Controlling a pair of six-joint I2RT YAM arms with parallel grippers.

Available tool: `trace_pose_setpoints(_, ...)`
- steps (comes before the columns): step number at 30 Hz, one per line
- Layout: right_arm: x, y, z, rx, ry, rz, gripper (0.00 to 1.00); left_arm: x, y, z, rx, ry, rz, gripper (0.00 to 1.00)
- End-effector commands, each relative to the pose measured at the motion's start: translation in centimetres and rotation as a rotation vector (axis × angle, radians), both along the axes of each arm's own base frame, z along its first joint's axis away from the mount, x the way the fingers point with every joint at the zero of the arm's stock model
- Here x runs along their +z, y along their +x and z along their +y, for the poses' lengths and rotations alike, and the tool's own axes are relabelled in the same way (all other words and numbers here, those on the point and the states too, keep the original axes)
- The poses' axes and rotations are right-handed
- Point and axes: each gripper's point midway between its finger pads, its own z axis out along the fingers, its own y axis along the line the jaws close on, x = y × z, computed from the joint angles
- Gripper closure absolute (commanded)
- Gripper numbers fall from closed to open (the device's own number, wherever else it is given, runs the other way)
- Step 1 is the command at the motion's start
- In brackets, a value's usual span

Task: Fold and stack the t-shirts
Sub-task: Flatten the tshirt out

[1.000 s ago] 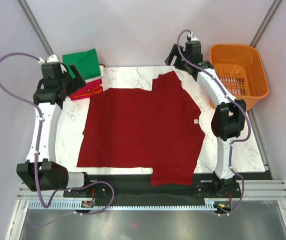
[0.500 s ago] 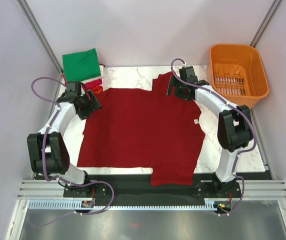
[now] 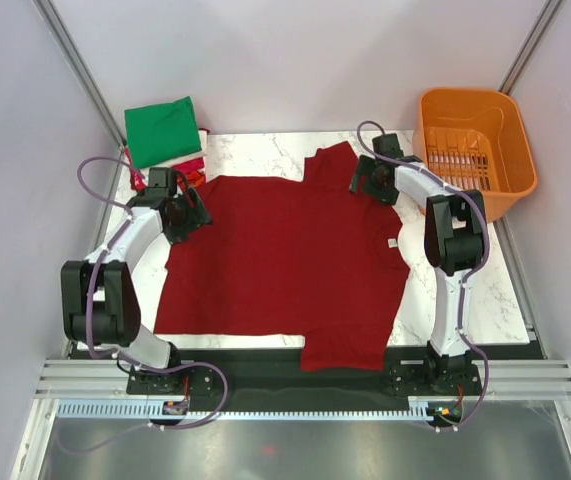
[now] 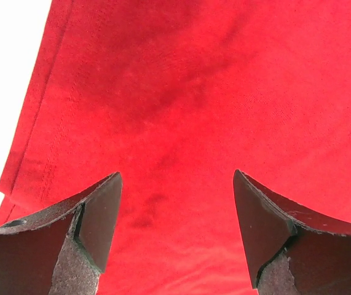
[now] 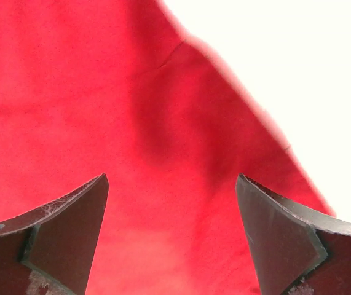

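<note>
A large dark red t-shirt (image 3: 285, 260) lies spread flat on the marble table (image 3: 255, 155). My left gripper (image 3: 193, 212) is open, low over the shirt's far left corner; red cloth (image 4: 181, 110) fills the left wrist view between the fingers (image 4: 98, 215). My right gripper (image 3: 363, 180) is open over the far right sleeve; the cloth (image 5: 101, 110) and its edge show in the right wrist view. A folded green shirt (image 3: 163, 130) lies on pink-red and orange folded shirts (image 3: 187, 170) at the far left corner.
An orange plastic basket (image 3: 477, 150) stands at the far right on the table. The shirt's near right sleeve hangs over the table's front edge (image 3: 343, 352). Grey walls close in both sides.
Both arms came down from high poses to the shirt's far edge. The left gripper shifted slightly right onto the corner; the right gripper moved right toward the sleeve's outer edge.
</note>
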Motion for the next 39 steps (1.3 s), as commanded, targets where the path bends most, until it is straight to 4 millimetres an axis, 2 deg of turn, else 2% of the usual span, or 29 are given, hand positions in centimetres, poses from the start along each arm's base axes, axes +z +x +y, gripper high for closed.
trace_pose_setpoints(1, -1.0, 1.9, -2.6, -0.068, -0.009, 0.017, 0.07, -0.4, 2.4, 0.7, 0.077, 0.008, -0.015, 0.2)
trace_pose_setpoints(2, 0.0, 3.2, -2.9, -0.077, -0.017, -0.014, 0.07, -0.8, 3.0, 0.4, 0.071, 0.006, -0.007, 0.21)
trace_pose_setpoints(3, -1.1, 3.4, -3.8, -0.093, -0.033, 0.013, 0.07, -0.8, 3.4, 0.1, 0.064, 0.006, -0.009, 0.21)
trace_pose_setpoints(4, -1.0, 4.0, -4.1, -0.096, -0.041, 0.006, 0.07, -0.8, 3.8, -0.1, 0.057, 0.008, -0.01, 0.21)
trace_pose_setpoints(5, 0.0, 5.3, -4.6, -0.107, -0.049, -0.027, 0.07, -1.0, 4.0, -0.4, 0.051, 0.008, -0.006, 0.21)
trace_pose_setpoints(6, -1.0, 5.5, -5.2, -0.116, -0.071, -0.007, 0.07, -0.6, 4.5, -0.8, 0.042, 0.007, -0.019, 0.21)
trace_pose_setpoints(7, -0.9, 6.1, -5.5, -0.117, -0.077, -0.015, 0.06, -0.5, 4.7, -1.0, 0.039, 0.007, -0.023, 0.21)
trace_pose_setpoints(8, 0.7, 7.7, -5.4, -0.119, -0.07, -0.06, 0.07, -0.4, 5.1, -1.0, 0.037, 0.006, -0.026, 0.21)
trace_pose_setpoints(9, 0.1, 7.8, -5.3, -0.11, -0.061, -0.04, 0.07, -0.3, 5.3, -1.1, 0.037, 0.006, -0.029, 0.21)
trace_pose_setpoints(10, 0.7, 8.3, -4.9, -0.081, -0.049, -0.056, 0.08, -0.2, 5.4, -1.1, 0.037, 0.006, -0.032, 0.21)
trace_pose_setpoints(11, 1.7, 8.6, -4.0, -0.042, -0.014, -0.075, 0.08, 0.1, 5.4, -1.1, 0.037, 0.005, -0.039, 0.21)
trace_pose_setpoints(12, 3.4, 8.7, -2.8, -0.009, -0.006, -0.113, 0.08, 0.4, 5.3, -1.2, 0.034, 0.004, -0.047, 0.21)
trace_pose_setpoints(14, 4.5, 7.9, -2.4, 0.025, -0.057, -0.13, 0.07, 1.1, 5.0, -1.4, 0.03, 0.003, -0.062, 0.21)
trace_pose_setpoints(15, 6.4, 7.5, -2.1, 0.024, -0.095, -0.162, 0.06, 1.5, 4.6, -1.3, 0.03, 0.002, -0.071, 0.21)
trace_pose_setpoints(16, 6.8, 7.1, -2.0, 0.022, -0.108, -0.164, 0.06, 1.7, 4.4, -1.3, 0.03, 0.002, -0.076, 0.21)
trace_pose_setpoints(17, 6.1, 6.2, -2.2, 0.016, -0.112, -0.142, 0.06, 1.6, 3.9, -1.3, 0.03, 0.002, -0.073, 0.21)
trace_pose_setpoints(18, 6.3, 6.0, -2.1, 0.019, -0.108, -0.145, 0.07, 1.8, 3.6, -1.0, 0.016, 0.024, -0.078, 0.2)
trace_pose_setpoints(19, 5.8, 5.7, -1.9, 0.026, -0.103, -0.133, 0.07, 2.7, 3.2, -1.0, 0.014, 0.022, -0.099, 0.2)
trace_pose_setpoints(21, 4.1, 5.3, -1.8, 0.04, -0.101, -0.093, 0.09, 3.0, 2.1, -1.3, -0.016, 0.012, -0.101, 0.2)
trace_pose_setpoints(22, 3.5, 5.2, -1.7, 0.047, -0.097, -0.078, 0.1, 4.1, 1.7, -1.2, -0.019, 0.016, -0.13, 0.2)
trace_pose_setpoints(25, 1.5, 5.2, -1.7, 0.046, -0.1, -0.037, 0.11, 4.9, 0.3, -0.9, -0.034, 0.031, -0.143, 0.19)
trace_pose_setpoints(27, 0.5, 5.5, -1.9, 0.035, -0.117, -0.024, 0.11, 4.8, -0.5, -1.0, -0.047, 0.031, -0.137, 0.18)
trace_pose_setpoints(29, 0.4, 6.0, -2.1, 0.03, -0.136, -0.028, 0.11, 4.6, -1.2, -0.8, -0.049, 0.039, -0.133, 0.18)
trace_pose_setpoints(30, -0.4, 5.9, -2.2, 0.032, -0.141, -0.011, 0.11, 4.4, -1.5, -0.6, -0.049, 0.048, -0.127, 0.18)
trace_pose_setpoints(34, -1.4, 5.9, -1.9, 0.046, -0.143, 0.008, 0.14, 3.8, -2.4, -0.4, -0.051, 0.038, -0.109, 0.18)
trace_pose_setpoints(37, -2.2, 5.5, -1.1, 0.068, -0.143, 0.022, 0.21, 4.1, -2.5, -0.3, -0.076, 0.042, -0.11, 0.18)
trace_pose_setpoints(39, -2.8, 5.0, -0.3, 0.094, -0.15, 0.034, 0.41, 4.4, -2.8, 0.3, -0.075, 0.072, -0.116, 0.17)
